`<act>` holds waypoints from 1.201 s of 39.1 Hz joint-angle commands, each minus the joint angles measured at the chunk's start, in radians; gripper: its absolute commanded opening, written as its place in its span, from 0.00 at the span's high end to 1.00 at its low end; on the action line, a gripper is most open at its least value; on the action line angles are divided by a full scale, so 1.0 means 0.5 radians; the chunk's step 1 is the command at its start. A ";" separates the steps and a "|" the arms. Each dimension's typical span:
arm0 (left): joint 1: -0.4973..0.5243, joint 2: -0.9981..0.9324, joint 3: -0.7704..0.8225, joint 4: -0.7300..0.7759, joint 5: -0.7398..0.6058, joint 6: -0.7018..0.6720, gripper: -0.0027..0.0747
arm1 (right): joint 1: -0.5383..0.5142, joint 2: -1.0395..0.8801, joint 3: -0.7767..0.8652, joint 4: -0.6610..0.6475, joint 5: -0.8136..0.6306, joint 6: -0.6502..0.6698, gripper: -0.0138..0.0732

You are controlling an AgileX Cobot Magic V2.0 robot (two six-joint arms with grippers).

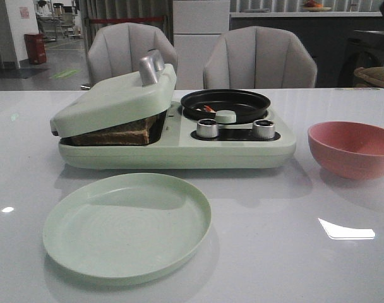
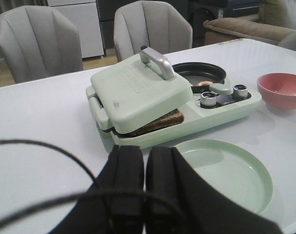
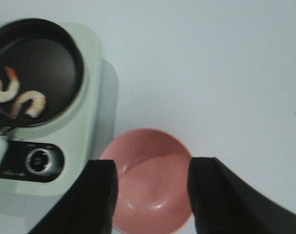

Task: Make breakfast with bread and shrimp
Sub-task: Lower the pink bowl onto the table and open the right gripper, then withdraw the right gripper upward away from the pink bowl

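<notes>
**A:** ok where's everything sitting right now?

**B:** left gripper [image 2: 144, 180] has its fingers nearly closed, hanging above the white table [image 1: 343, 271]. Just past its tips is the green plate [image 2: 221, 175], and beyond that the green breakfast maker [image 2: 177, 105].

**A:** and the bread?

**B:** the bread [image 2: 157, 123] is wedged under the maker's hinged lid [image 2: 138, 90], which rests tilted on it, brown crust poking out at the edge. Well ahead of the left gripper.

**A:** shrimp?

**B:** two shrimp [image 3: 19, 95] curled up in the black round pan [image 3: 41, 63], off to one side of the right gripper [image 3: 152, 195] and beyond its tips. That gripper's fingers are spread wide, holding nothing, with the pink bowl [image 3: 150, 180] directly beneath the gap. Bowl looks empty.
</notes>
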 commanded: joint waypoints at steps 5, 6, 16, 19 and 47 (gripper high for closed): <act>-0.008 0.027 -0.052 -0.045 -0.138 -0.012 0.82 | 0.182 -0.402 -0.064 0.033 -0.064 -0.028 0.33; -0.008 0.027 -0.052 -0.045 -0.138 -0.012 0.82 | 0.205 -0.446 -0.052 0.033 -0.070 -0.028 0.33; -0.008 0.027 -0.052 -0.045 -0.138 -0.012 0.82 | 0.372 -0.992 0.458 0.031 -0.504 -0.028 0.33; -0.008 0.027 -0.052 -0.045 -0.138 -0.012 0.82 | 0.439 -1.181 0.668 0.031 -0.697 -0.028 0.33; -0.008 0.027 -0.052 -0.045 -0.138 -0.012 0.82 | 0.719 -2.876 2.274 -0.077 -1.431 -0.028 0.33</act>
